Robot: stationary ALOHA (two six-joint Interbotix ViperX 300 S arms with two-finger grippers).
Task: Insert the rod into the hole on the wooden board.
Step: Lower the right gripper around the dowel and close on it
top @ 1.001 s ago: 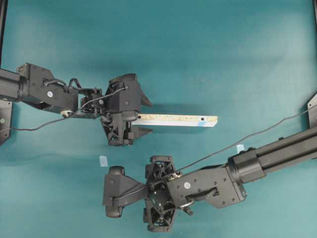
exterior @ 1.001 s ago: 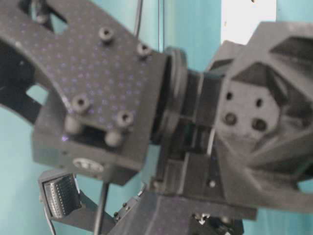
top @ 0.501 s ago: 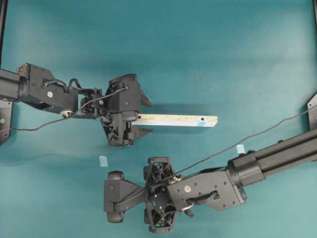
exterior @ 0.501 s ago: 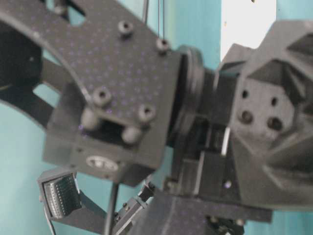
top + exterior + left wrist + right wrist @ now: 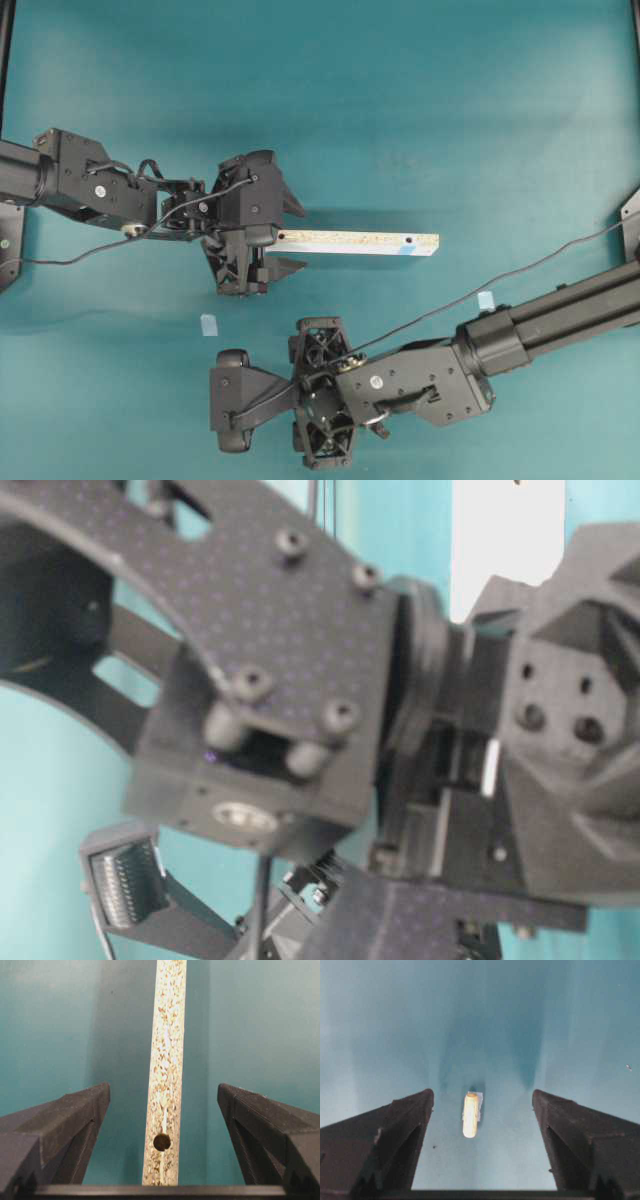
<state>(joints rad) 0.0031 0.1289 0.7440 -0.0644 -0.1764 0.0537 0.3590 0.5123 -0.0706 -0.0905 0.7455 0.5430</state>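
Two grippers stand wide open and neither holds anything. Your right gripper [image 5: 480, 1135] hangs over the rod [image 5: 471, 1114], which lies on the teal table [image 5: 450, 100] between the spread fingers, apart from both, its far end resting on a small pale-blue tape square [image 5: 477, 1101]. Your left gripper [image 5: 162, 1130] straddles the near end of the wooden board [image 5: 355, 242], with clear table showing on each side of the strip, so the board is not clamped yet.

The hole [image 5: 409, 241] you want sits at the board's far end beside the light-blue patch [image 5: 408, 250]. The plain hole [image 5: 161, 1141] between your left fingers is the wrong one; aiming there would be an easy mistake.

Watch the pickup. The rod is small and round, so if your fingers close off-centre it will likely roll or squirt out sideways. It lies along the gripper's view, so you would grip it across its width; expect to re-angle it before it can go in upright.

If you leave the board loose, pressing the rod down could push or tip the strip. The table-level view is filled by the arm, so it will not help you judge height.
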